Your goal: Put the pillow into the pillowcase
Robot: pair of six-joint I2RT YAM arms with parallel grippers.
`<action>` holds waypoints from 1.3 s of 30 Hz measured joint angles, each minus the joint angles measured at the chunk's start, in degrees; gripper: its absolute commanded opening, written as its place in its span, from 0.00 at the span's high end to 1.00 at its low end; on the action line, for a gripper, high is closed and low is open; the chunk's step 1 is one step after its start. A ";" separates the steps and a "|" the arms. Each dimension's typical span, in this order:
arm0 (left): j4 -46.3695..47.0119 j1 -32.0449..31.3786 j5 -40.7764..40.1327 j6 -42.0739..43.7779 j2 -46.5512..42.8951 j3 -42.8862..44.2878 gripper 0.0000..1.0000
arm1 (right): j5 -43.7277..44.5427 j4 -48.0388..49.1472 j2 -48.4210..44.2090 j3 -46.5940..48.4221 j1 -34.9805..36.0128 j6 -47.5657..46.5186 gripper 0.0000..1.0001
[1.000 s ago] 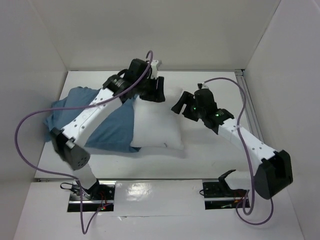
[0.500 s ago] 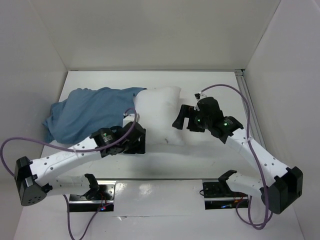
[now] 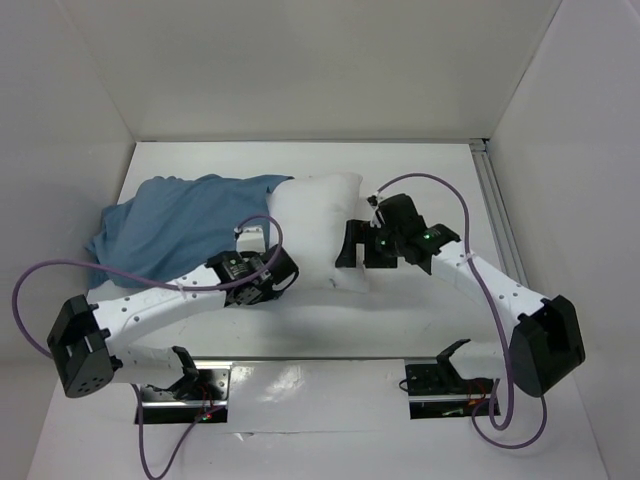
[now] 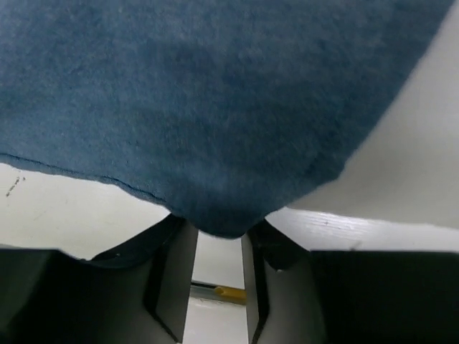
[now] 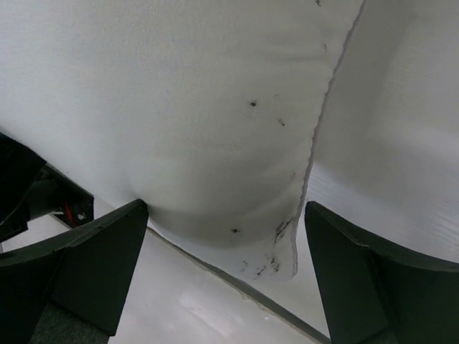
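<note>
The white pillow lies mid-table, its left end against the dusty-blue pillowcase, which spreads to the left. My left gripper sits at the near right corner of the pillowcase. In the left wrist view the jaws stand close together, with a corner of the blue pillowcase at their tips. My right gripper is at the pillow's near right corner. In the right wrist view it is wide open, with the pillow's speckled corner between the fingers.
White walls enclose the table on the left, back and right. A metal rail runs along the right edge. Purple cables loop from both arms. The arm mounts sit at the near edge.
My left arm swung from the pillow's far side to its near side, at the pillowcase corner. The pillow lies about where it was. My right gripper moved toward the near edge, onto the pillow's near right corner.
</note>
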 measured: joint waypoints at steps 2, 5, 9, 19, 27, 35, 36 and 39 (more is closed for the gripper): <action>-0.83 0.35 -0.44 -0.37 1.57 0.07 0.85 | -1.53 1.20 0.50 -0.59 0.02 -0.50 0.30; -2.25 0.59 -0.46 -0.17 2.45 1.11 1.00 | -4.50 4.28 2.19 -1.07 0.44 -1.20 0.88; -3.93 0.09 -0.42 2.14 3.41 6.71 1.00 | -5.92 7.26 4.98 -1.01 1.03 -0.59 1.00; -6.49 -4.24 6.32 23.50 16.76 42.66 1.00 | -0.83 7.56 8.41 7.72 -0.46 0.15 1.00; -11.47 -5.29 13.31 35.60 18.93 75.06 1.00 | 2.36 -5.16 -10.80 12.35 -0.70 -1.86 1.00; -11.96 2.91 28.02 35.78 18.71 75.69 1.00 | 0.70 -23.26 -22.21 17.25 0.98 -1.40 1.00; -11.98 5.95 30.93 35.58 21.00 75.69 1.00 | 0.81 -24.20 -21.14 17.20 0.98 -1.40 1.00; -11.50 14.82 36.02 34.97 32.09 77.83 0.95 | 2.43 -24.59 -13.42 17.18 0.92 -1.42 1.00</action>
